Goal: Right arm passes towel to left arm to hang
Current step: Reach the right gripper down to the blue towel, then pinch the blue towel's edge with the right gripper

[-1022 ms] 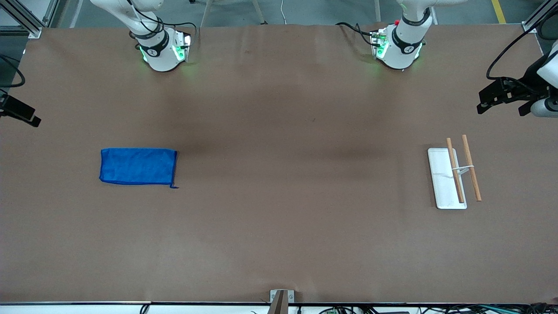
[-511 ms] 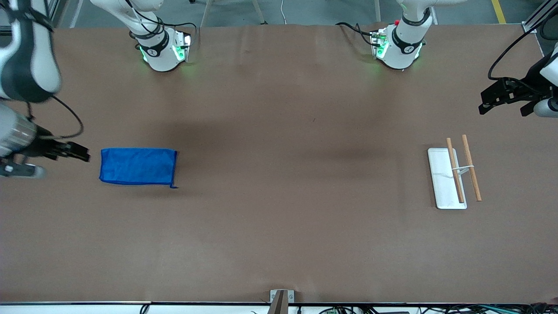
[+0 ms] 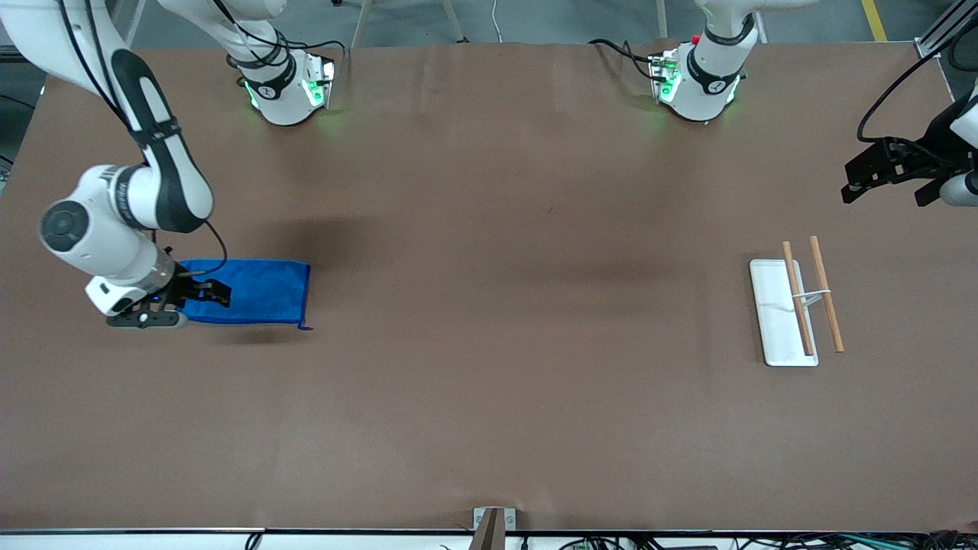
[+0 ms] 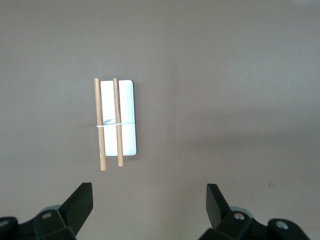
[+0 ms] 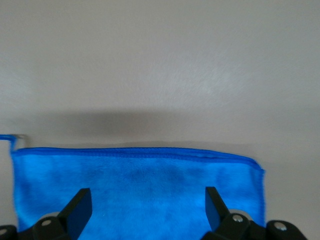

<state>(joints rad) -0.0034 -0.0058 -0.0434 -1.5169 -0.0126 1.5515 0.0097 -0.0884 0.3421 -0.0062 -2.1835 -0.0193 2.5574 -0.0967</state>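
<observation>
From my seat: nearest the front camera sits the rack [image 3: 783, 313], a white tray with two wooden rods across it, at the left arm's end of the table. The towel [image 3: 252, 292] is a touch farther from the camera, flat on the table at the right arm's end, long axis running along the table toward the rack. The right gripper [image 3: 200, 292] is over the towel's end that points away from the rack, jaws wide and empty; in the right wrist view the fingertips [image 5: 80, 204] are spaced along the cloth's long side, hem just ahead. So I'd judge the grab still needs a move along the towel toward its middle. The right arm is clearly the nearer one. The left gripper [image 3: 879, 169] waits at the table edge, above the tabletop, farther from the camera than the rack, jaws fully spread, holding nothing. Both are well apart, so the handover still needs a long carry.
</observation>
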